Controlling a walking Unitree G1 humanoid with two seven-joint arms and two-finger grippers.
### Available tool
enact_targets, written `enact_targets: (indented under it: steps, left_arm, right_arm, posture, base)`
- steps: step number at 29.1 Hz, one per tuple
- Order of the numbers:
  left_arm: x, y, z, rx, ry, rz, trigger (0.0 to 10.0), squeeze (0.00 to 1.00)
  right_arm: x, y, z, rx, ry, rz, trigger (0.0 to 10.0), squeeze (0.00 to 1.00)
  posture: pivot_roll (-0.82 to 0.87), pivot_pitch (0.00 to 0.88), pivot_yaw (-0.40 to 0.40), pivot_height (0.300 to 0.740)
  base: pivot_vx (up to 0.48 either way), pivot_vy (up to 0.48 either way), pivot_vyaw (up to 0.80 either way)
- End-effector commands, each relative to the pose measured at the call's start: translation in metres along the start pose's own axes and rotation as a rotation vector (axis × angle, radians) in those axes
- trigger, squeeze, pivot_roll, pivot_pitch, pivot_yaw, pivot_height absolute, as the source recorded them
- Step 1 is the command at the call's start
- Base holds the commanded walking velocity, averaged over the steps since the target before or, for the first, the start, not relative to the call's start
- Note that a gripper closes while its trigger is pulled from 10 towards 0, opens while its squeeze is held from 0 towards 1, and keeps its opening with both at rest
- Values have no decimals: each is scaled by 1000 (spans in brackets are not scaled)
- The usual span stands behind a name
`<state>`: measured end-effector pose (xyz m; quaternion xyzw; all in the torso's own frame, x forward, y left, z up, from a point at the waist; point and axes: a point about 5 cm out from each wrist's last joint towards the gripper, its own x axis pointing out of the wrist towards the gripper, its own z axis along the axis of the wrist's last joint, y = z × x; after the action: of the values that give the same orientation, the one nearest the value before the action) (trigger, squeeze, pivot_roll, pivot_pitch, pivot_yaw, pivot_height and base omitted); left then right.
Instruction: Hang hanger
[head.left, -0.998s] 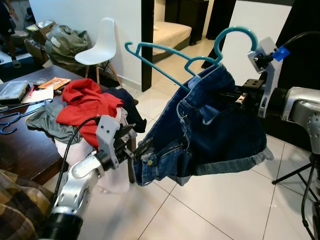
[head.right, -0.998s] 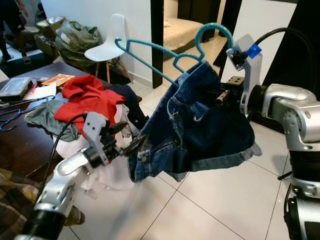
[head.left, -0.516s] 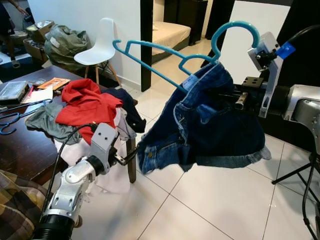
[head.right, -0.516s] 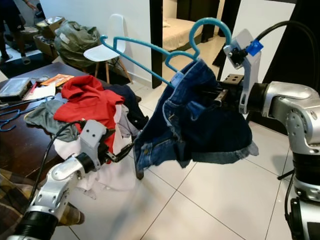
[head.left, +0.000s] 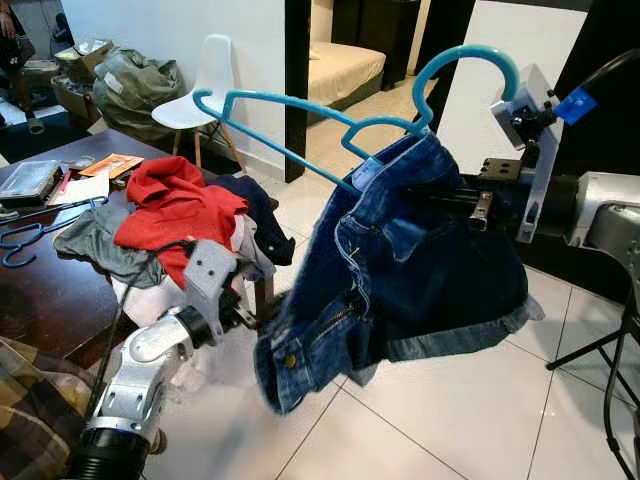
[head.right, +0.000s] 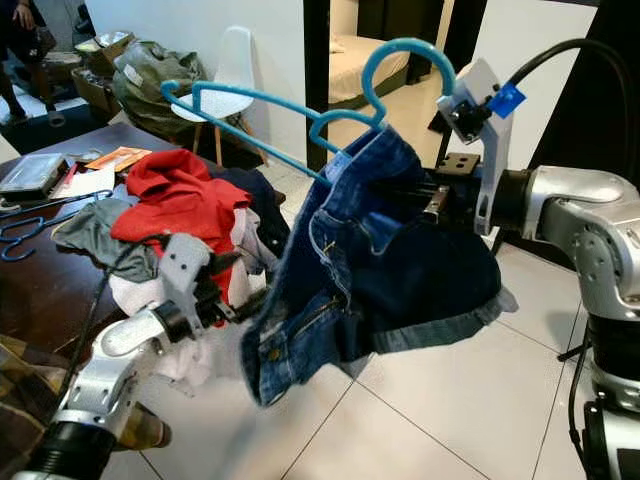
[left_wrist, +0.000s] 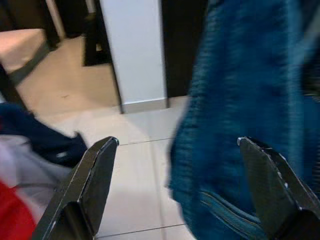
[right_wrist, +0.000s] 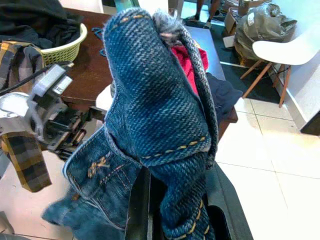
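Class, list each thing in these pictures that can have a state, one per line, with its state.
Hanger: held aloft, tilted, shorts draped on it.
Denim shorts: hanging off hanger, clamped by right pincer.
Left pincer: open, beside the shorts.
Clothes pile: heaped on table.

Dark wooden table (head.left: 45, 290) stood at the left. On it lay a heap of clothing: red garment (head.left: 175, 205) uppermost, grey garment (head.left: 95, 245) beside it, dark navy garment (head.left: 255, 205) toward the table's far edge, white cloth (head.left: 150, 298) hanging over the near edge. Orange packet (head.left: 112, 165) and spare blue hanger (head.left: 25, 242) lay further along the tabletop. White chair (head.left: 200, 95) stood against the wall, next to an olive bag (head.left: 135, 85). Green basket (right_wrist: 62, 47) sat on the table. Floor of pale tiles (head.left: 440, 420).
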<state>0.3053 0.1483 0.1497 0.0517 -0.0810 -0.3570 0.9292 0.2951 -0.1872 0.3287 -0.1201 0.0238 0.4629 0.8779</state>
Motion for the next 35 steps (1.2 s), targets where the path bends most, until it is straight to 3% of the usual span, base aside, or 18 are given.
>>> enact_targets:
  steps: [1, 5, 12, 14, 20, 24, 27, 35]
  left_arm:
    - [0, -3, 11, -37, -68, -6, 10000, 0]
    - [1, 0, 34, -71, -175, 20, 10000, 0]
    - [0, -6, 42, -57, -192, -15, 10000, 0]
    - [0, -7, 33, -18, -137, -8, 10000, 0]
    - [0, -2, 24, 14, -90, 34, 10000, 0]
    - [0, -2, 24, 14, -90, 34, 10000, 0]
    - [1, 3, 18, 6, -65, 57, 10000, 0]
    - [0, -8, 5, -34, 3, 14, 10000, 0]
  right_arm:
    - [-8, -4, 10, -26, -35, -49, 0, 0]
    - [-8, -7, 8, -18, -27, -78, 0, 0]
    - [-6, -8, 9, -17, -31, -82, 0, 0]
    - [-5, -5, 12, -25, -40, -63, 0, 0]
    - [-6, 0, 16, -41, -59, -31, 0, 0]
    - [-6, 0, 16, -41, -59, -31, 0, 0]
    - [-6, 9, 21, -67, -82, 12, 0, 0]
    - [-7, 12, 26, -85, -100, 15, 0, 0]
  posture:
    - [-104, 0, -42, 740]
    - [-98, 0, -42, 740]
    - [-94, 0, -42, 740]
    - [-95, 0, -42, 740]
    - [-99, 0, -40, 740]
    - [-99, 0, -40, 740]
    - [-104, 0, -32, 740]
    - [-108, 0, -29, 740]
  base:
    - [0, 0, 0]
    - [0, 0, 0]
    - [0, 0, 0]
    - [0, 0, 0]
    - [0, 0, 0]
    - [0, 0, 0]
    - [0, 0, 0]
    - [0, 0, 0]
